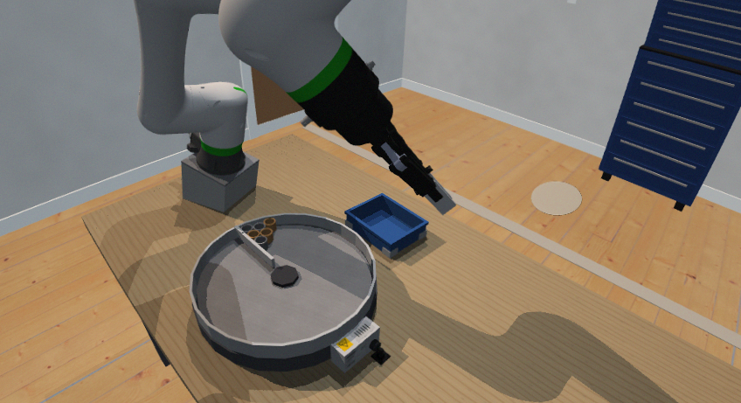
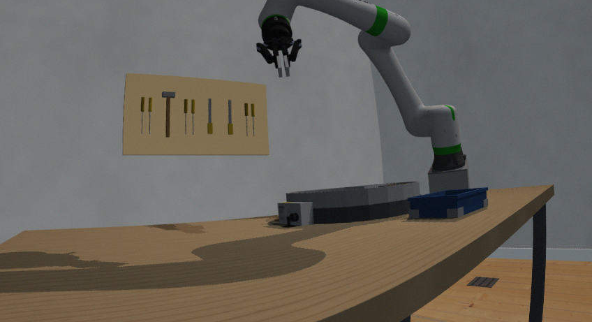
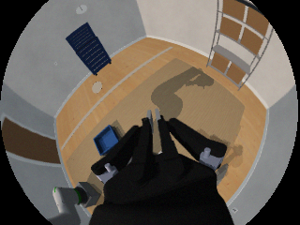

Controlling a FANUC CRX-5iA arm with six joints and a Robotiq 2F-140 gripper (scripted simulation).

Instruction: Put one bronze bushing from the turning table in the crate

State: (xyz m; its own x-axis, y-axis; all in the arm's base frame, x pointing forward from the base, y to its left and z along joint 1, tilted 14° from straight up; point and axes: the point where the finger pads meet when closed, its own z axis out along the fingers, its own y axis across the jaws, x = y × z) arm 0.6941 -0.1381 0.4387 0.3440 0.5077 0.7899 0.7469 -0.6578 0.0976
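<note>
Gripper (image 2: pixel 283 71) slightly open, holding nothing, raised high above the table (image 2: pixel 373 252), bushings (image 1: pixel 261 229) clustered on the turntable (image 1: pixel 283 323), blue crate (image 1: pixel 385 223) beside it

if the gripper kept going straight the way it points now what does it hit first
Probably bare table top: the slightly open, empty gripper hangs high, pointing down, apparently beyond the turning table and crate. Depth is uncertain.
</note>
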